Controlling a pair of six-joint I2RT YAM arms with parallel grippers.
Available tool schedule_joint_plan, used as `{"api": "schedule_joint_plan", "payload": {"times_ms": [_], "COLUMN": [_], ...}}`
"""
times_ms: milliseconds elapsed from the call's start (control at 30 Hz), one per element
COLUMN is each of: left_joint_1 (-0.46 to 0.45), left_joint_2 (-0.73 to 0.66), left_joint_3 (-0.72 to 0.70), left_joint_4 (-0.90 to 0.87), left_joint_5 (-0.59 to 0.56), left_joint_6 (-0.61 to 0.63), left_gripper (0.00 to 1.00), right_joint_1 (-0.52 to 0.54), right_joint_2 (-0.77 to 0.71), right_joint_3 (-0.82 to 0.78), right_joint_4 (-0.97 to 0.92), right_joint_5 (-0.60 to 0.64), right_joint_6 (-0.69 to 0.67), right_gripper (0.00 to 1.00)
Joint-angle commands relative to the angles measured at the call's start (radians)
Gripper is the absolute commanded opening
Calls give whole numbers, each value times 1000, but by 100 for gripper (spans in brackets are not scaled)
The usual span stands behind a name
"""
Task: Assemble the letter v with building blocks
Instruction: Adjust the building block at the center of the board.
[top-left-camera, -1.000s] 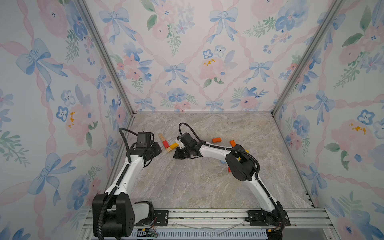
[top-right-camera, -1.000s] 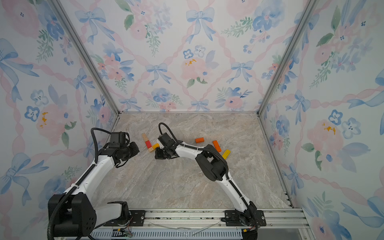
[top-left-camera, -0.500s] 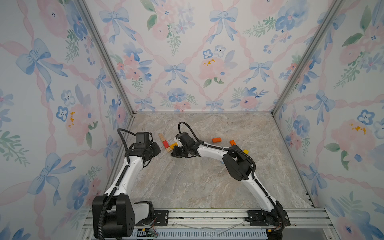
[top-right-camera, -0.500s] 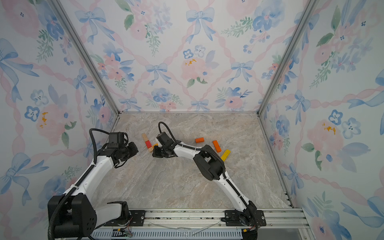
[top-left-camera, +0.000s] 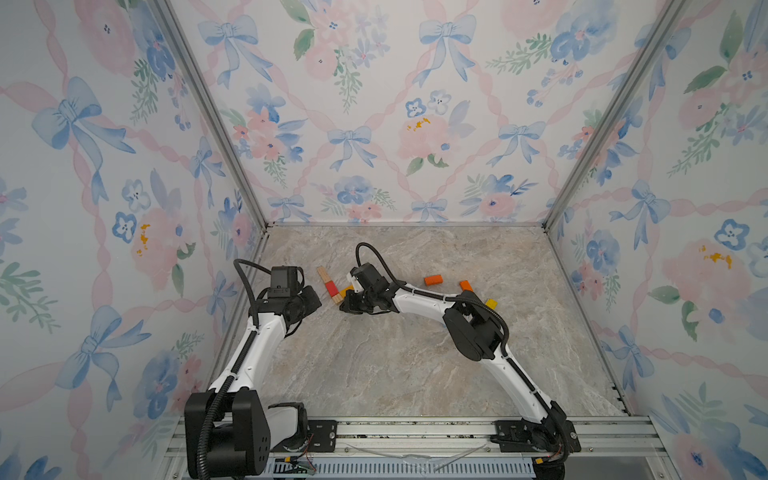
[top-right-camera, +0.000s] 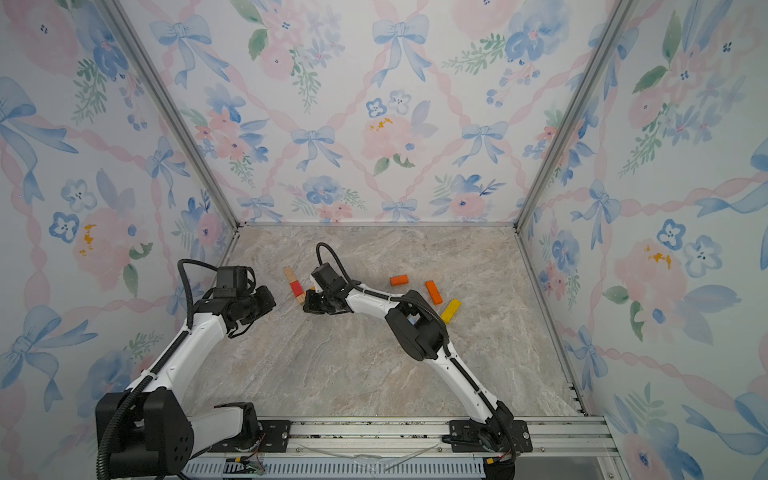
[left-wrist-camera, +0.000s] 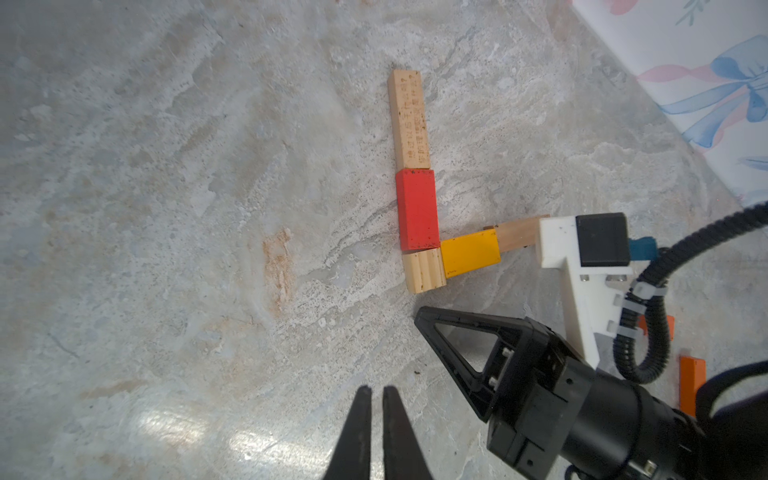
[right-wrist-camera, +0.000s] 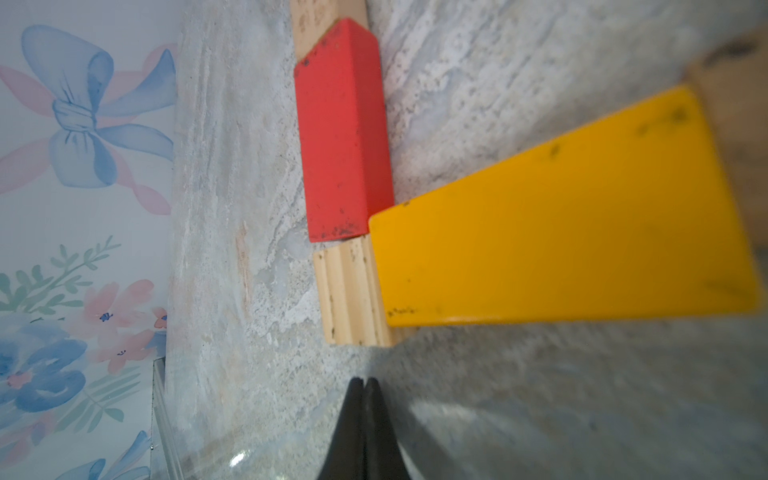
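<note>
Handling: the building blocks are small wooden pieces, bare or painted, judged light, stiff and not fragile. Their smooth faces would likely slide on the counter (top-left-camera: 374, 374) at a light push.
Hold: a bar is best taken across its narrow width at mid-length. The pieces lie flat and low, so the fingers must reach down close to the counter.
Location: the figure lies at about 10 o'clock of the counter's centre in both top views.
Left stroke: natural bar (left-wrist-camera: 409, 118), red block (left-wrist-camera: 417, 209) and ribbed square block (left-wrist-camera: 424, 272) lie end to end, touching. Their long axis runs from 11 o'clock to 5 o'clock.
Right stroke: yellow block (left-wrist-camera: 469, 253) abuts the ribbed square block and a second natural bar (left-wrist-camera: 519, 235) follows it toward about 2 o'clock. Its far end is hidden.
Spare pieces: two orange blocks (top-left-camera: 433, 280) (top-left-camera: 465, 285) and a yellow bar (top-right-camera: 451, 310) lie at 1 to 2 o'clock, well apart from the figure.
Right end effector (right-wrist-camera: 363, 384): fingers pressed together, empty. The tip sits near the ribbed square block, with a gap showing.
Left end effector (left-wrist-camera: 376, 392): fingers almost together with a thin slit between, empty, at 9 o'clock of the figure and apart from it.
Finding: the strokes meet at nearly a square angle, judged wide for a V.
</note>
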Motion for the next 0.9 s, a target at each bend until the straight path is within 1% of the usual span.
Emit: {"api": "schedule_joint_plan", "payload": {"times_ms": [0, 867], "left_joint_1": [8, 12], "left_joint_2": [-16, -13], "left_joint_3": [-17, -23], "left_joint_4": [-5, -5], "left_joint_5": [12, 16], "left_joint_6": [14, 14], "left_gripper": [11, 11], "right_joint_1": [-2, -10], "right_joint_2": [38, 74], "right_joint_3": [21, 57], "right_joint_4": [-23, -14], "right_joint_5": [33, 32], "right_joint_6": [12, 38], "right_gripper": [0, 0]}}
